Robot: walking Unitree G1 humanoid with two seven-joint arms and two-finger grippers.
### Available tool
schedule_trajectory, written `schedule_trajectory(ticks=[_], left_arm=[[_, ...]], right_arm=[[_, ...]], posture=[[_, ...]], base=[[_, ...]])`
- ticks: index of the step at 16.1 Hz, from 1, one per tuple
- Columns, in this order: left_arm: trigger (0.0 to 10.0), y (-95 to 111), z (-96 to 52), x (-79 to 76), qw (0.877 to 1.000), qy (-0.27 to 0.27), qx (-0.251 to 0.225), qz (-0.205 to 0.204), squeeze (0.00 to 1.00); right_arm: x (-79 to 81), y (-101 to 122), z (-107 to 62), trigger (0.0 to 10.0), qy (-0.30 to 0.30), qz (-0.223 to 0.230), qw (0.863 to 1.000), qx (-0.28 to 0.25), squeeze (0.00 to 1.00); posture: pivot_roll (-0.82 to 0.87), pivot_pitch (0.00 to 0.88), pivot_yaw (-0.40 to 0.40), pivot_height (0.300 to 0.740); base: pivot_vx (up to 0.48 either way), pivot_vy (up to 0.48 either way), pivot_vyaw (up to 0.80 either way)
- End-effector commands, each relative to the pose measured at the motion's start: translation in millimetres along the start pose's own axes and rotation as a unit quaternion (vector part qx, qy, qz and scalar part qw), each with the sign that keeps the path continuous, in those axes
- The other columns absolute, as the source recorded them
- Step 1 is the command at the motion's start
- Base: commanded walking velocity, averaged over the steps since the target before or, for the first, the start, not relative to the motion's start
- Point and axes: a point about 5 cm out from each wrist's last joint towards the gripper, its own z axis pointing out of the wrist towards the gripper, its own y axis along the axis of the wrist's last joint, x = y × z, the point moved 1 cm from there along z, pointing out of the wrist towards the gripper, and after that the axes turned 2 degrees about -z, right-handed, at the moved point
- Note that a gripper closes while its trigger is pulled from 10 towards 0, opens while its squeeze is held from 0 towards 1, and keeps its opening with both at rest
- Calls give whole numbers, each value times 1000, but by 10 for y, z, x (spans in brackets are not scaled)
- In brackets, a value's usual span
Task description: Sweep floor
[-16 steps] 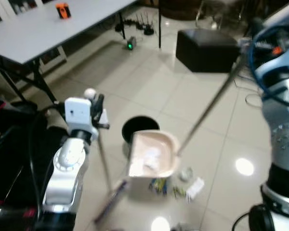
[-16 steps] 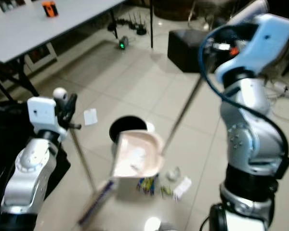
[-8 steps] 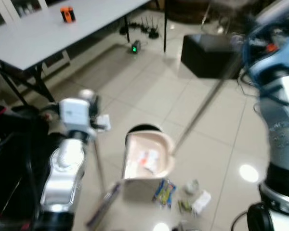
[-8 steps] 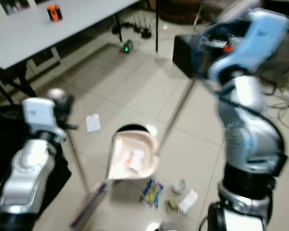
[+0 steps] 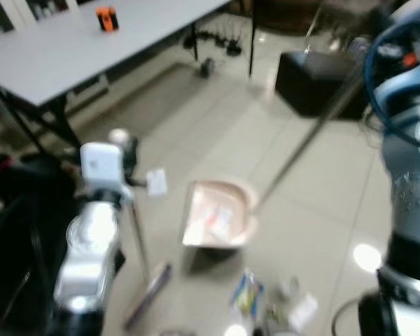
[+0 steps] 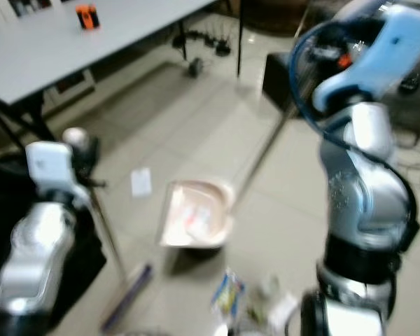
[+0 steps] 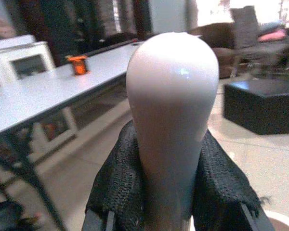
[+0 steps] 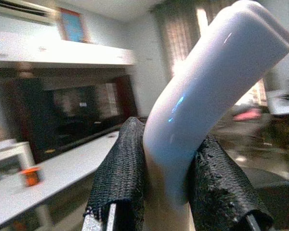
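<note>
A beige dustpan (image 5: 217, 220) with scraps in it hangs tilted above the floor on its long thin handle (image 5: 308, 140). My right gripper (image 8: 166, 183) is shut on the handle's white curved top. My left gripper (image 7: 171, 192) is shut on the broom's rounded white handle end (image 7: 172, 96). The broom's stick (image 5: 136, 238) runs down to its head (image 5: 148, 294) on the tiles, left of the dustpan. Wrappers and bits of litter (image 5: 248, 297) lie on the floor in front of the dustpan, blurred. A dark shape (image 5: 220, 253) shows just under the pan.
A grey table (image 5: 70, 49) with an orange object (image 5: 108, 17) stands at the back left. A black ottoman (image 5: 315, 84) sits at the back right. A white slip of paper (image 5: 156, 182) lies near the broom. Dark bags (image 5: 14, 210) crowd my left side.
The view has shifted. The dustpan has drawn away from the litter and now covers the black round bin that showed behind it. Both grippers keep their hold.
</note>
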Motion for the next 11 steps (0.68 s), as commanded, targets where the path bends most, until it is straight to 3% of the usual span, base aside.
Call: schedule_trajectory(ticks=[1, 7, 10, 11], left_arm=[[10000, 63, -12, 66, 1000, 10, -14, 7, 0], [10000, 63, -44, 106, 1000, 17, -17, 11, 0], [10000, 60, -54, 104, 1000, 18, -16, 9, 0], [10000, 57, -56, 106, 1000, 18, -14, 10, 0]], right_arm=[[42, 159, 20, 10000, 2, 6, 999, -48, 0], [50, 73, 97, 10000, -7, -19, 997, -73, 0], [236, 0, 164, 10000, 34, -61, 992, -101, 0], [379, -57, 182, 10000, 68, -79, 988, -115, 0]], posture=[[-49, 72, 48, 740], [-41, 79, 46, 740], [-36, 84, 48, 740], [-33, 88, 49, 740]], base=[[0, 0, 0], [0, 0, 0], [0, 0, 0], [0, 0, 0]])
